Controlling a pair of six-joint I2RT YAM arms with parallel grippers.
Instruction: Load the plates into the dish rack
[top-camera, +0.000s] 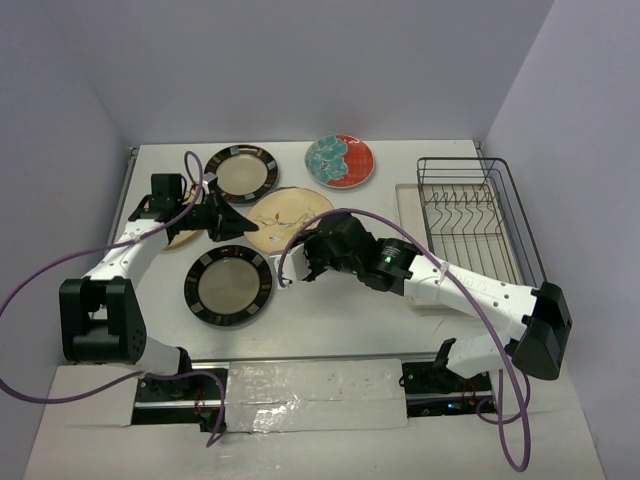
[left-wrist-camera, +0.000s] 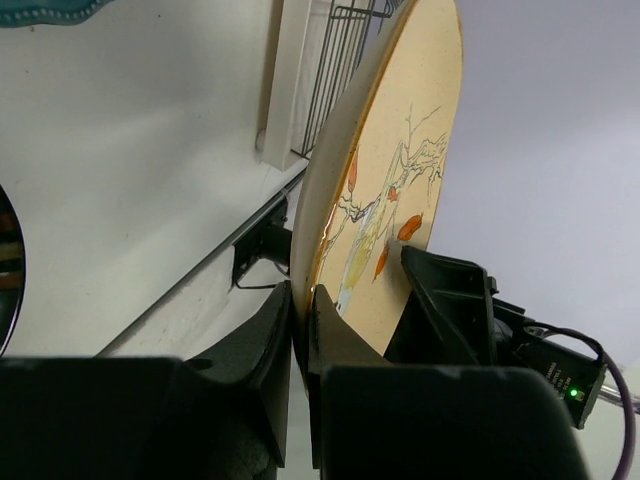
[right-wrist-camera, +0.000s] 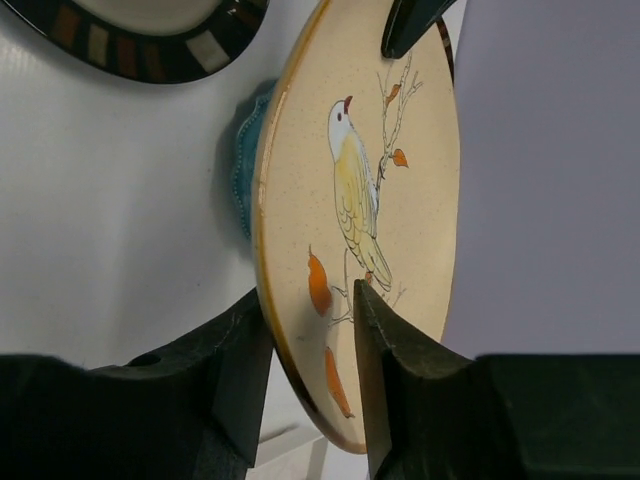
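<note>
- At the middle of the tabletop (top-camera: 340, 320), the left gripper (left-wrist-camera: 302, 300) is clamped on the bird plate's (top-camera: 290, 210) rim.
- Right gripper (right-wrist-camera: 305, 305) straddles the opposite rim; whether it pinches, I cannot tell.
- Dish rack (top-camera: 462, 160), three o'clock, holds nothing; no plate loaded yet.

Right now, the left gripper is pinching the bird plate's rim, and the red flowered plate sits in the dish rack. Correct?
Not quite. The red flowered plate lies on the table, left of the dish rack, as the top view shows. The left gripper does pinch the rim of the bird plate.
</note>
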